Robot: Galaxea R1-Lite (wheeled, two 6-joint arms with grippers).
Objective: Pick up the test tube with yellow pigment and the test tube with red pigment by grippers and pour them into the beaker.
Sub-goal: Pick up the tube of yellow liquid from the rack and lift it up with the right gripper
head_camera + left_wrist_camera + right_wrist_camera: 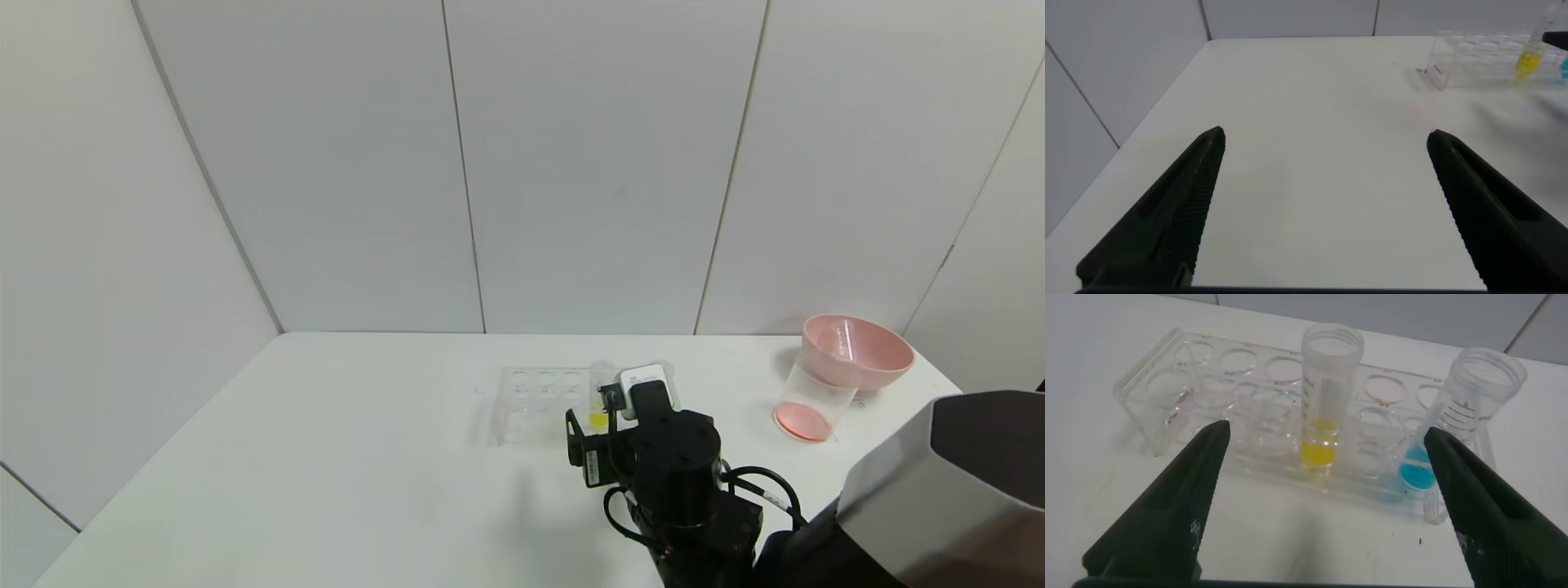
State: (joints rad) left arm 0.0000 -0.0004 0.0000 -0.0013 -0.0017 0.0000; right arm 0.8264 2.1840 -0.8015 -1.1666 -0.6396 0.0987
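The test tube with yellow pigment point(1327, 400) stands upright in a clear rack point(1200, 371) and also shows in the head view point(598, 408). My right gripper point(1327, 430) is open, one finger on each side of the tube and a little short of it, touching nothing. The beaker point(812, 400) stands at the table's right with red liquid at its base. No tube holding red pigment is in view. My left gripper point(1324, 140) is open and empty over bare table, far from the rack point(1482, 61).
A blue-liquid tube point(1470, 408) leans at the rack's end, close to one right finger. A pink bowl point(865, 353) sits against the beaker's far side with a clear tube-like shape inside. Grey walls enclose the table at the back and left.
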